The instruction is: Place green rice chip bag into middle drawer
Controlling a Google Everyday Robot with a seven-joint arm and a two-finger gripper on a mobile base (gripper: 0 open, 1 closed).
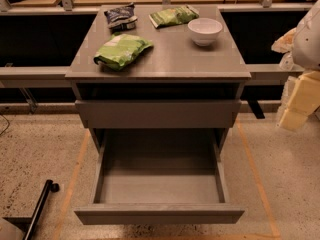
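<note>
The green rice chip bag point(122, 50), puffy and lime-green with pale patches, lies on the front left of the grey cabinet top point(200, 61). The middle drawer point(159, 184) is pulled out wide below it, and its grey tray holds nothing. My gripper point(294, 115) hangs at the right edge of the view on the white and pale yellow arm. It is level with the cabinet's upper front, well to the right of the bag and above the floor. It holds nothing that I can see.
A slimmer green bag point(172, 15), a dark blue bag point(121, 15) and a white bowl point(205, 31) sit at the back of the cabinet top. A closed drawer front point(157, 114) is above the open drawer. A black bar point(40, 204) lies on the speckled floor at lower left.
</note>
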